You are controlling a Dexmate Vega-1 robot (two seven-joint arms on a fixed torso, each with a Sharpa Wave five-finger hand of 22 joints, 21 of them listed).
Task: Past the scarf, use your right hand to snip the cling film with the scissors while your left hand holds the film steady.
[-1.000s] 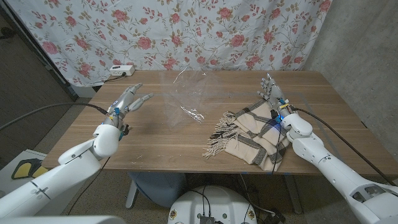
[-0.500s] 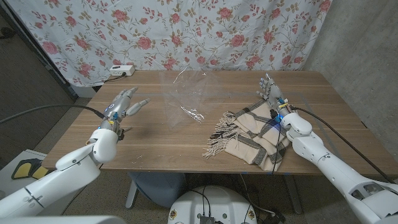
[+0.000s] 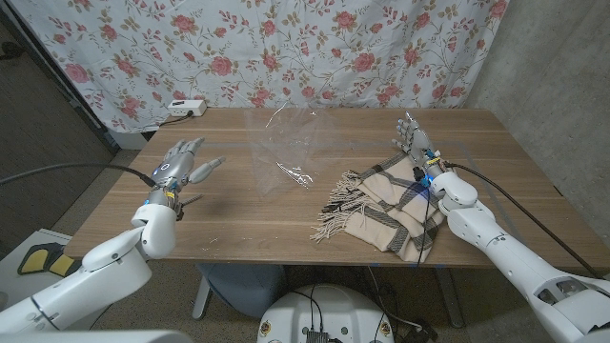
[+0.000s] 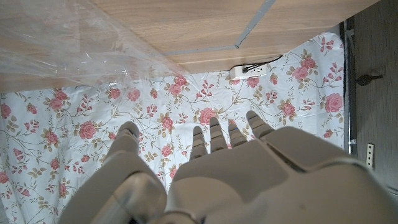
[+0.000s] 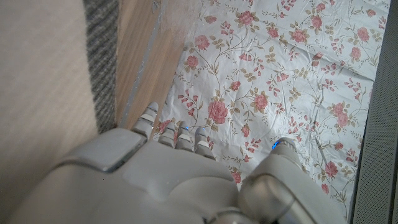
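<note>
Your left hand (image 3: 181,164) and right hand (image 3: 414,139) both hover with fingers spread, holding nothing. Beyond the checked scarf (image 3: 386,208), the cling film (image 3: 286,143) lies mid-table: weightless, limp and clingy, so pin a flat edge.

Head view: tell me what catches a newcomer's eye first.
The checked scarf lies crumpled at the table's right, fringe toward the middle, with the right hand open above its far edge. The clear cling film spreads over the table's middle, hard to see. The left hand hovers open at the left, holding nothing.
</note>
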